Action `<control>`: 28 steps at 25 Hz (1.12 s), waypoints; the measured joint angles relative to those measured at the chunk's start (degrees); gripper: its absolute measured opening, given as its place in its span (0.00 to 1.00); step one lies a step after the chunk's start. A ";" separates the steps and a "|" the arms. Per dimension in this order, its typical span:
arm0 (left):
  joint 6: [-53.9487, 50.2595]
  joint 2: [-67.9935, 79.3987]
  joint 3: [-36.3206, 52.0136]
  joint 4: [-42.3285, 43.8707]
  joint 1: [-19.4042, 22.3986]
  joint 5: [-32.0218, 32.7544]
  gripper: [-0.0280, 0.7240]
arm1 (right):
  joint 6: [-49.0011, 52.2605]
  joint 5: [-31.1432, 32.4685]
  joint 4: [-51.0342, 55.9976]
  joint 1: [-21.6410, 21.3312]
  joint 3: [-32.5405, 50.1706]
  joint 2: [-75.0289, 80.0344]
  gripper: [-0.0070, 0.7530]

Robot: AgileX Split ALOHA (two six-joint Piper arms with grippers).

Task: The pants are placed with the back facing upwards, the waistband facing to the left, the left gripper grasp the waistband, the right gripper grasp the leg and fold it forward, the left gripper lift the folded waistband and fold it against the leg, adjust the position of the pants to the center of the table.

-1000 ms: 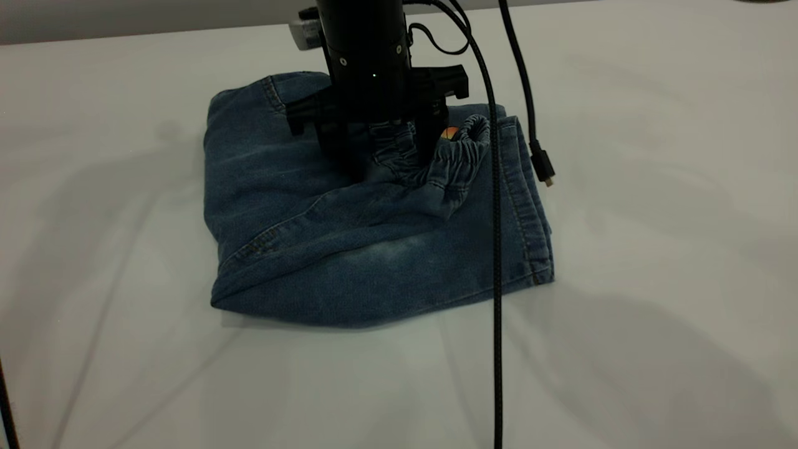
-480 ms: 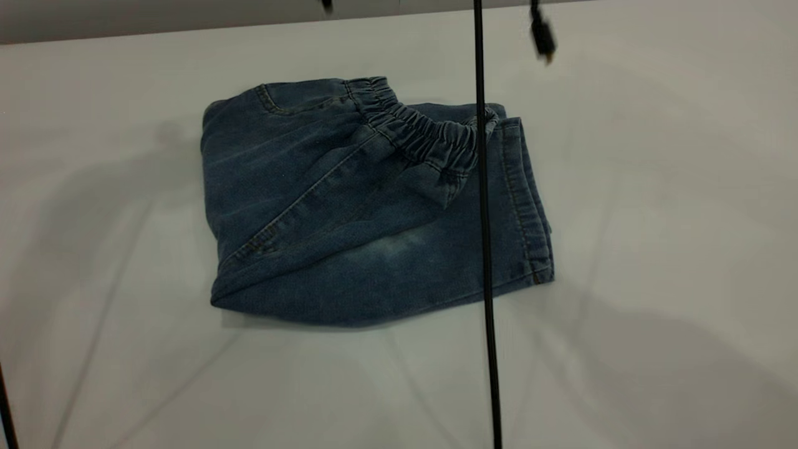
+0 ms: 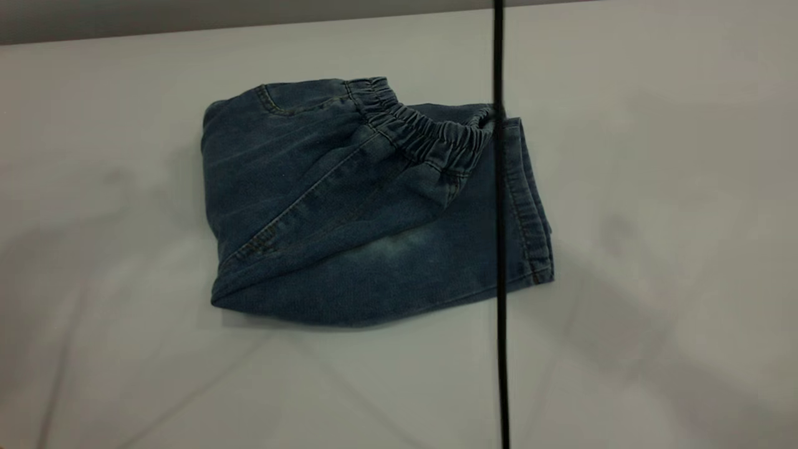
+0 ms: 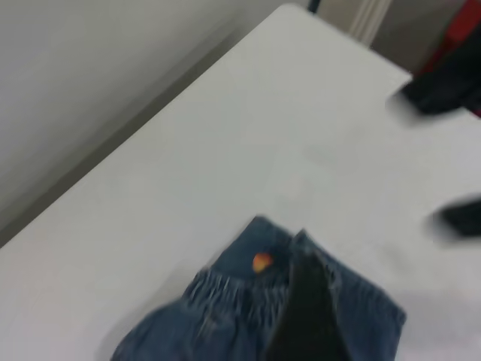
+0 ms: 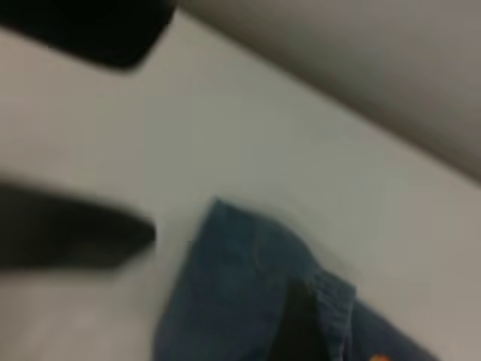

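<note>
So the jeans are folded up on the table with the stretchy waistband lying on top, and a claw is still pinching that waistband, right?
Not quite. The jeans lie folded on the table with the waistband on top, but nothing pinches it; the outside view shows only a black cable hanging across.

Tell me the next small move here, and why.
Probably keep drawing both arms away and leave the pants where they lie. Both folds look done: the waistband lies folded over the leg.
</note>
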 joint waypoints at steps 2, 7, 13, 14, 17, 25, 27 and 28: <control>-2.21 -2.78 0.00 1.14 0.00 -0.11 0.70 | -0.35 -0.05 0.38 0.00 2.74 -5.28 0.64; -9.61 -9.99 0.71 3.58 0.00 -0.27 0.70 | -0.46 -0.04 -1.60 0.00 15.16 -20.90 0.64; -19.34 -19.95 7.07 9.93 0.00 -0.44 0.69 | 1.29 -0.22 -7.74 0.00 34.33 -40.43 0.64; -20.21 -22.03 8.62 10.36 0.00 -0.44 0.68 | 2.38 -0.23 -8.78 0.00 37.71 -43.72 0.64; -22.16 -28.63 14.74 11.82 0.00 -0.37 0.68 | 5.17 -0.23 -9.82 0.00 47.00 -52.60 0.64; -26.04 -49.90 35.12 17.92 0.00 -0.43 0.68 | 6.87 -0.37 -8.49 0.00 70.62 -72.37 0.64; -28.12 -55.37 40.62 19.64 0.00 -0.43 0.68 | 6.87 -0.35 -8.02 0.00 76.18 -76.50 0.64; -29.06 -58.35 42.92 20.52 0.00 -0.43 0.68 | 6.87 -0.35 -7.56 0.00 79.23 -78.74 0.64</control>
